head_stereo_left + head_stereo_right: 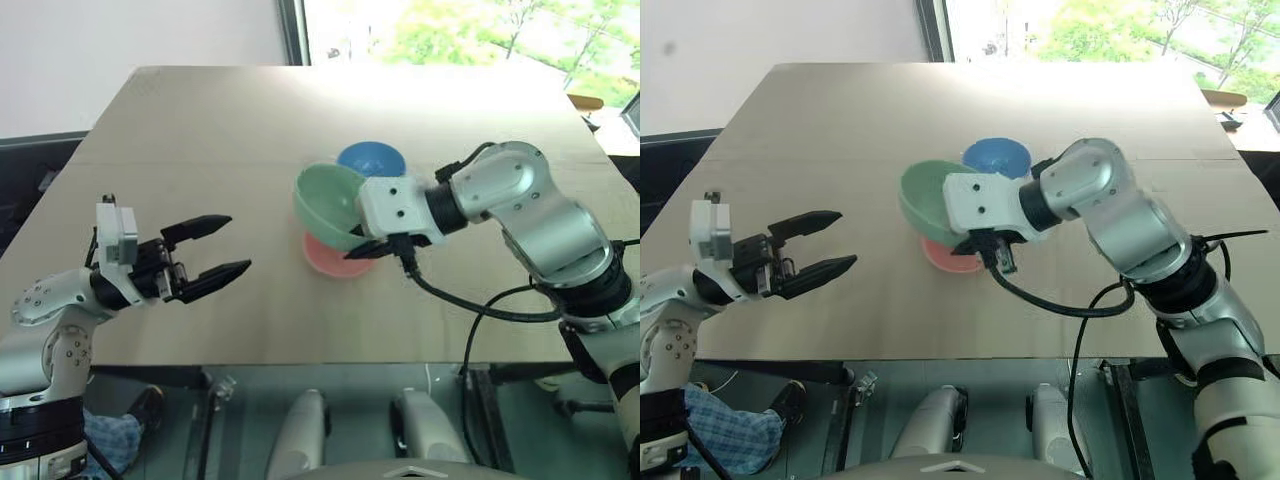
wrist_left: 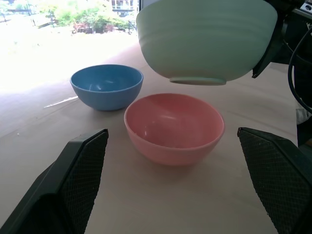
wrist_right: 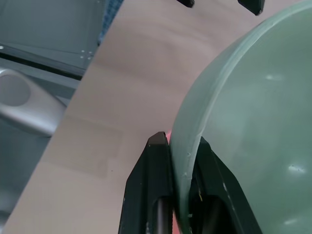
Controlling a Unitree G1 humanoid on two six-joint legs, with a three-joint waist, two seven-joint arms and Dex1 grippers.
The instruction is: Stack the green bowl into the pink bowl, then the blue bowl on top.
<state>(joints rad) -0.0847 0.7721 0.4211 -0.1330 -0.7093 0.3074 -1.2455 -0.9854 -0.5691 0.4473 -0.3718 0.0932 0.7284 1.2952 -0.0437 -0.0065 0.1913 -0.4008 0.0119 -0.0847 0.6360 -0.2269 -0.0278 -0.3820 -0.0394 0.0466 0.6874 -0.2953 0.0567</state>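
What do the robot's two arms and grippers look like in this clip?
Both arms have rounded silver-grey metal segments with black joints. The left gripper has two black tapered fingers with cross-hatched pads and a white block on its wrist. The right gripper has black fingers on a white boxy housing, with black cables looping below.

A plain tan table [image 1: 200, 130] stands against a white wall [image 1: 130, 30] at its far left corner. Beyond the far edge a window [image 1: 450, 30] with a dark frame [image 1: 292, 30] shows sunlit green trees; daylight washes over the far right corner.
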